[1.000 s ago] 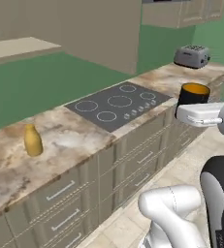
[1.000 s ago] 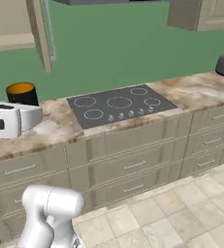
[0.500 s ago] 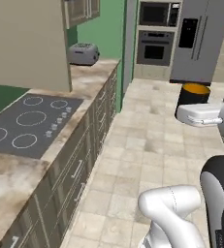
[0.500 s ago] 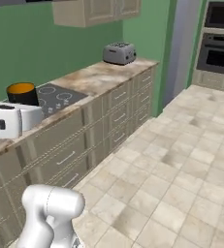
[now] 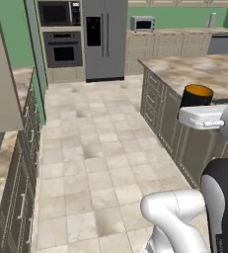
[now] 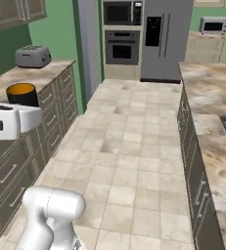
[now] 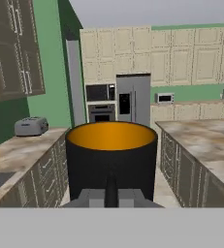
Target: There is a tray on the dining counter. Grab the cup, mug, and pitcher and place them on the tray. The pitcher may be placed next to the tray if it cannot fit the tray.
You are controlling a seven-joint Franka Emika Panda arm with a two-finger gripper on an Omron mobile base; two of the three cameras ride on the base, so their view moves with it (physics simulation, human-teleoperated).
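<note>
The mug point(image 7: 111, 160) is black with an orange-yellow inside, and my gripper point(image 7: 111, 193) is shut on its handle, holding it upright in the air. From the base views the mug point(image 5: 197, 96) point(image 6: 22, 93) rides just above the white hand. The dining counter point(image 6: 211, 100) runs along the right, its sink edge at the frame border; it also appears as the marbled dining counter point(image 5: 199, 69) behind the mug. The tray, the cup and the pitcher are out of view.
A toaster point(image 6: 32, 56) sits on the cream-drawer counter point(image 6: 16, 80) on the left. A fridge point(image 5: 103, 39), wall ovens point(image 5: 61, 47) and a microwave point(image 5: 142, 23) stand at the far wall. Open tiled floor point(image 5: 95, 148) lies between the counters.
The whole picture has swung from the cooktop counter to the aisle, fridge and dining counter, so the base has turned. The mug stays in the shut gripper.
</note>
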